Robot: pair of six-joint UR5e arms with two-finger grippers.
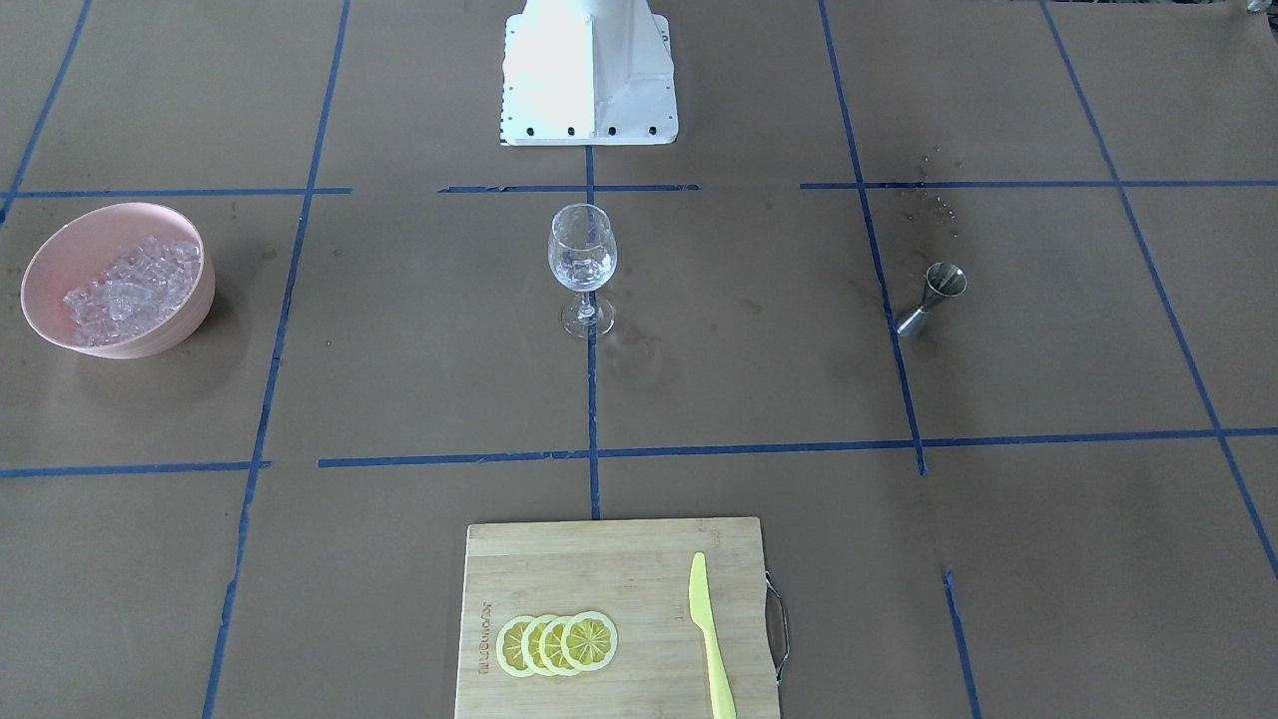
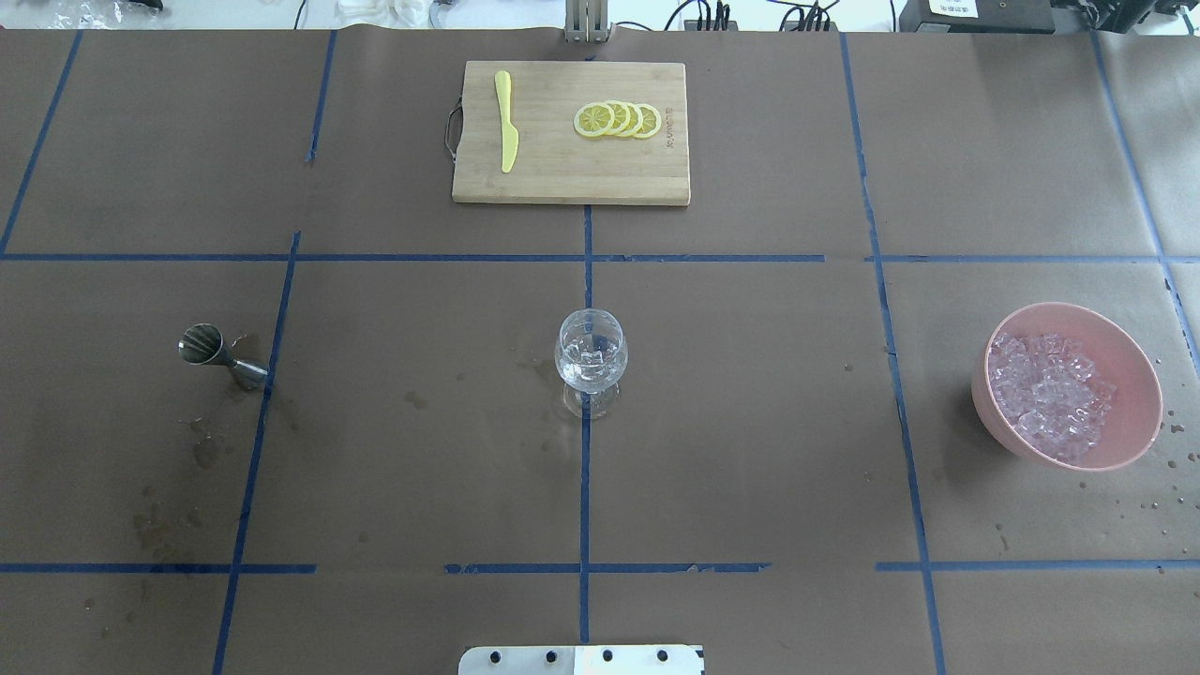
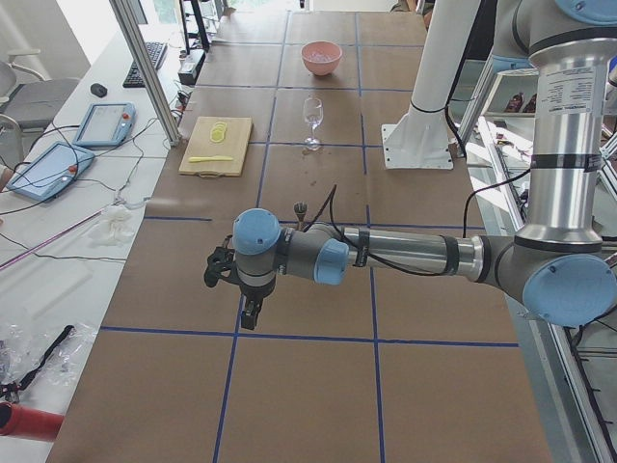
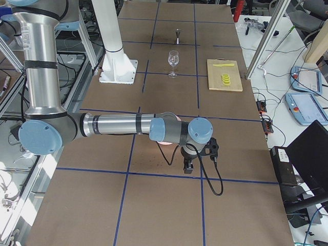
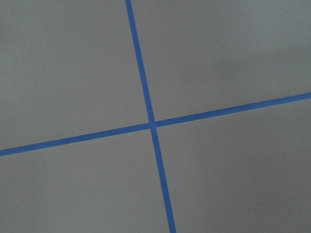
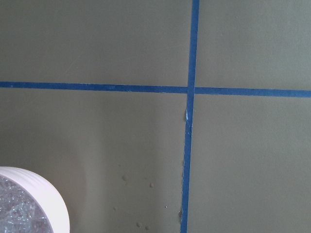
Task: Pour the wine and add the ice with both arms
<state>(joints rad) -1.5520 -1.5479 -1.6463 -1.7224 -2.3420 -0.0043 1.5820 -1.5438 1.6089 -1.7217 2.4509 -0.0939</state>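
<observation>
Left arm (image 3: 405,253) stretched level, low over table (image 3: 318,395), wrist bent, left pincer (image 3: 251,316) pointing down; fingers too small, cannot tell if apart or together. Right arm (image 4: 118,124) in same pose, right pincer (image 4: 188,165) down; its state also cannot be told. Arms show only in side views. Ice (image 2: 1050,389) heaped in pink bowl (image 2: 1130,366) just beside right pincer; right wrist view catches only bowl edge, overhead shows whole heap. Wine glass (image 2: 591,361) well apart, between pincers. Jigger (image 2: 220,352) near left pincer.

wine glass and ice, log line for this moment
wine glass: upright, centre, cubes inside | ice: heaped in pink bowl | jigger: standing, unheld | left gripper, right gripper: far from glass, state unclear
</observation>
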